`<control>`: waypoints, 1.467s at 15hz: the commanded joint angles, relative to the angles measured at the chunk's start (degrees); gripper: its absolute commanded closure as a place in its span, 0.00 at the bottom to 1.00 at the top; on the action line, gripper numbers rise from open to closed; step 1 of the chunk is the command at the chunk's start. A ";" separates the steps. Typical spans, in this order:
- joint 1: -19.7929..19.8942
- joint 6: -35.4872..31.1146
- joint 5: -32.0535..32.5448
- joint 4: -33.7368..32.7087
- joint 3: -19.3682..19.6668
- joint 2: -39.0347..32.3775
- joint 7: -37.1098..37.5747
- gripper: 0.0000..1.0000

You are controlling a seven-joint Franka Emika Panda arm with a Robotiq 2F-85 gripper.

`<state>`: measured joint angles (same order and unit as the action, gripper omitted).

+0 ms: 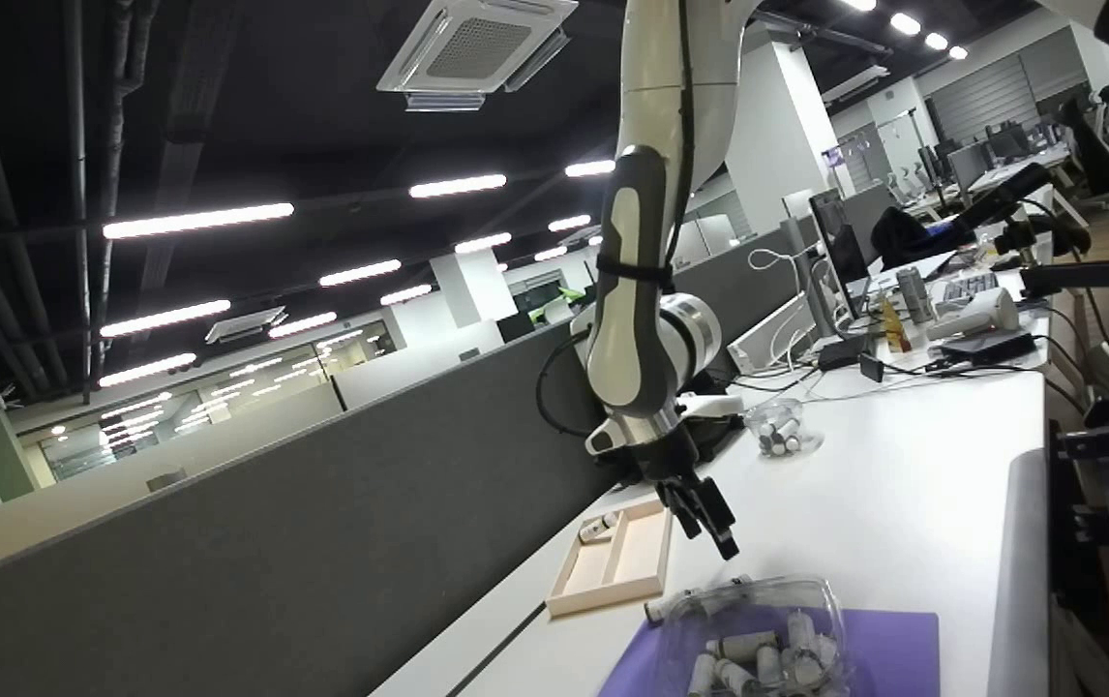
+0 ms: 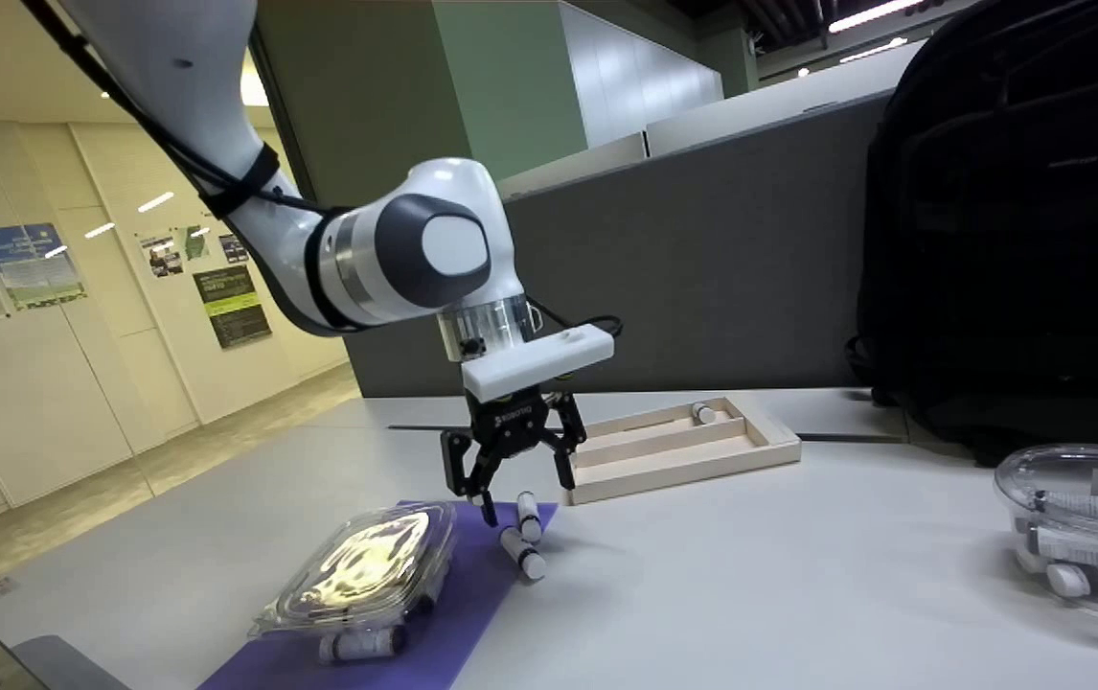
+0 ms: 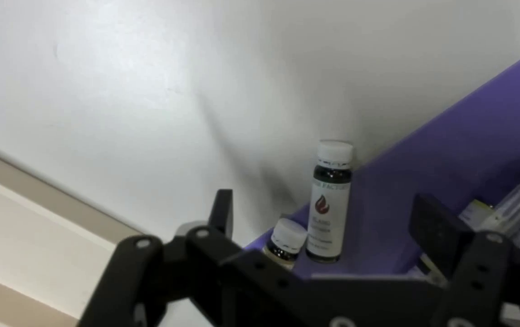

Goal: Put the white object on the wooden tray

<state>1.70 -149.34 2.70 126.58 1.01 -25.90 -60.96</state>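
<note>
A white-labelled bottle with a white cap lies on the edge of the purple mat; it also shows in an exterior view. A similar bottle lies beside it, mostly hidden by the gripper in the wrist view. The wooden tray is pale, with a low rim and dividers, and its edge shows in the wrist view. One white bottle lies in a tray compartment. My gripper is open and empty above the two bottles; in the wrist view its fingers stand either side, apart from them.
A clear plastic container of bottles stands on the purple mat. Another bottle lies near it. A round clear tub of bottles stands farther along the table. A grey partition and a black backpack stand behind.
</note>
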 commanded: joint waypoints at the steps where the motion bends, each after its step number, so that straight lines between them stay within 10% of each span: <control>1: 0.29 -4.00 4.18 0.69 -0.29 -2.28 5.20 0.00; 6: 0.29 -6.64 7.26 0.90 -0.87 -5.04 7.34 0.00; 7: 0.46 -7.17 7.60 0.91 -1.13 -5.31 7.52 0.25; 18: 3.17 -7.18 6.37 1.82 -5.37 -5.13 5.60 0.95; 22: 6.29 -8.34 4.17 5.09 -8.78 -0.94 4.62 0.93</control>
<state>5.20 -156.78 8.46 127.80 -4.84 -31.60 -56.08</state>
